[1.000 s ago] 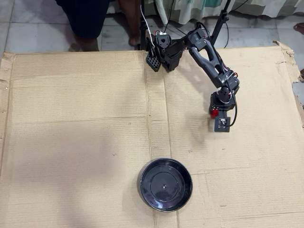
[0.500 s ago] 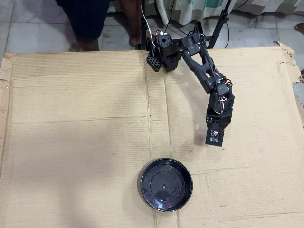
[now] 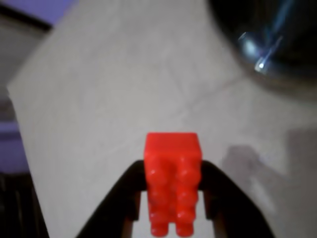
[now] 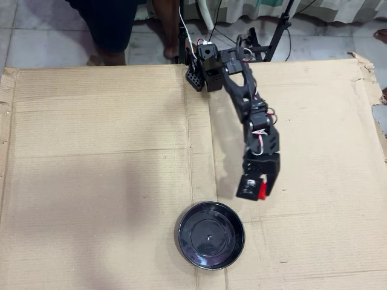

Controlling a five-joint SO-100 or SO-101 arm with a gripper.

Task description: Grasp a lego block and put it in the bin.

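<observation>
Cardboard sheets (image 4: 109,151) cover your work surface, with tiled floor beyond the far edge. Your gripper (image 3: 171,198) is clenched on the lego block (image 3: 172,178): in the wrist view you see the red brick pinched between the two black jaws, studs facing the camera. In the overhead view the gripper (image 4: 259,188) hangs over the cardboard with the lego block (image 4: 262,190) showing red at its tip. From there the bin (image 4: 210,235) lies at about eight o'clock, near but apart. Your arm (image 4: 242,90) reaches back toward twelve o'clock, to its base at the sheet's far edge.
</observation>
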